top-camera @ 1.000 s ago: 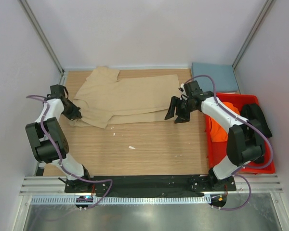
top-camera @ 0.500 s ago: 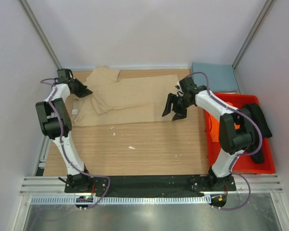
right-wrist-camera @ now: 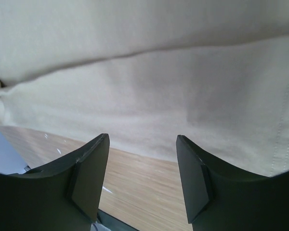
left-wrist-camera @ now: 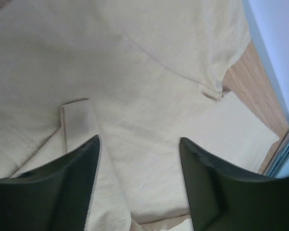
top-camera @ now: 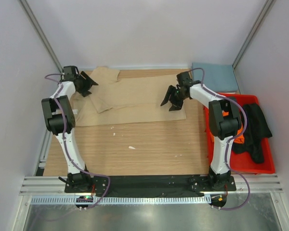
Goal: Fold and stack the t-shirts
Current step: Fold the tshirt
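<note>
- Four t-shirts show from above: the tan t-shirt (top-camera: 135, 96) lies spread on the far half of the table (top-camera: 149, 144), and the other three sit off to the right.
- Its left part is folded in over the body, so a doubled layer lies near the collar end. One sleeve points toward the back wall.
- The left fingers (top-camera: 89, 83) hover over the shirt's far left corner. In the left wrist view they stand apart with nothing between them, only tan cloth and a narrow folded strip beneath.
- The right fingers (top-camera: 166, 97) hang over the shirt's right edge. The right wrist view shows them spread wide and holding nothing, with a stitched hem and bare wood below.
- The slate blue-grey t-shirt (top-camera: 214, 77) lies folded flat at the far right corner, just behind the red bin (top-camera: 241, 168).
- The orange t-shirt (top-camera: 212, 132) is bunched inside the bin, mostly hidden by the right arm.
- The black t-shirt (top-camera: 253, 127) is heaped in the same bin, draped toward its right wall.
- A few small white scraps (top-camera: 131, 147) dot the wood nearer the arm bases, the nearest just off the tan shirt's near edge.
</note>
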